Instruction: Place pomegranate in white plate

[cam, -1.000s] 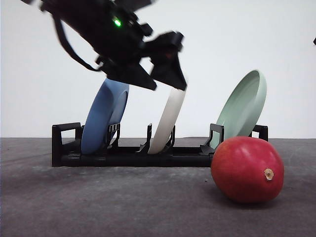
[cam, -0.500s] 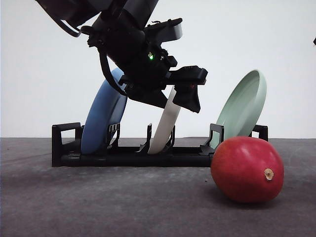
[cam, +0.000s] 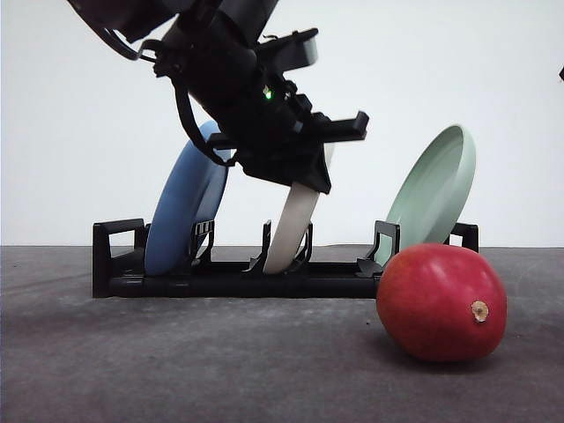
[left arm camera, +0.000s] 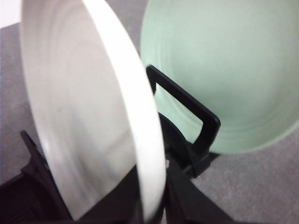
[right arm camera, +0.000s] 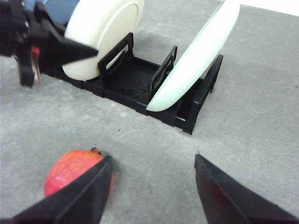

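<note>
I have the left gripper (cam: 308, 163) up at the top rim of the white plate (cam: 293, 225), which stands on edge, leaning, in the middle slot of the black rack (cam: 238, 280). In the left wrist view the plate's rim runs down between the dark fingers; I cannot tell whether they are pressing on it or just straddling it. The blue plate (cam: 181, 211) leans in the slot to its left, the pale green plate (cam: 434, 189) in the slot to its right.

The pomegranate (cam: 441, 302) lies on the grey table (cam: 176, 361), in front of the rack's right end, below the green plate, stem nub facing the front camera.

My right gripper (right arm camera: 152, 191) hangs above the table with jaws spread wide, nothing between them; the pomegranate sits just beside 1 finger (right arm camera: 81, 196).
</note>
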Motion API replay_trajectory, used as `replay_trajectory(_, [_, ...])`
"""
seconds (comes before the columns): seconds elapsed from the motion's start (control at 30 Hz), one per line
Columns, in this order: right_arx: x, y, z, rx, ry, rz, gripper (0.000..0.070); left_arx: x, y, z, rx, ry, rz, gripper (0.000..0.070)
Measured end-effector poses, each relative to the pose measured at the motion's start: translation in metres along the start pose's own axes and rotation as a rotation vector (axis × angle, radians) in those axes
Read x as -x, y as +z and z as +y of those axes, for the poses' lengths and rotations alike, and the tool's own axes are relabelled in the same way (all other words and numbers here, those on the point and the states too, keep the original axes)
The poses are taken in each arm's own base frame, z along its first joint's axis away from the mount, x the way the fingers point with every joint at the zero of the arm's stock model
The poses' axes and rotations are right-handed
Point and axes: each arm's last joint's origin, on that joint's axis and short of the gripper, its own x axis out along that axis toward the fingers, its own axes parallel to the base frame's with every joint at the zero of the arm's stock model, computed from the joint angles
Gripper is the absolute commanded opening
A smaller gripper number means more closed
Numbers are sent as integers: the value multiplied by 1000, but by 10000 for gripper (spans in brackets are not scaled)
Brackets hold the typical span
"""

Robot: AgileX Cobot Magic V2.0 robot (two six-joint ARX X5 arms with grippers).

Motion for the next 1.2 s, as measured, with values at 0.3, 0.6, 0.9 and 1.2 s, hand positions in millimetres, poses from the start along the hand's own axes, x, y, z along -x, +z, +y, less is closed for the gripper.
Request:
replay_trajectory(0.3, [0, 0, 0, 0, 0, 0, 356, 8, 8, 1, 92, -2, -25, 12])
replay_trajectory(0.6, [0, 0, 0, 0, 0, 0, 356, 29, 27, 3, 139, -20, -97, 12])
replay_trajectory(0.9, [0, 0, 0, 0, 0, 0, 356, 63, 44, 4, 199, -39, -109, 12])
replay_trajectory(1.2, [0, 0, 0, 0, 0, 0, 356, 112, 55, -5, 193, -110, -71, 12])
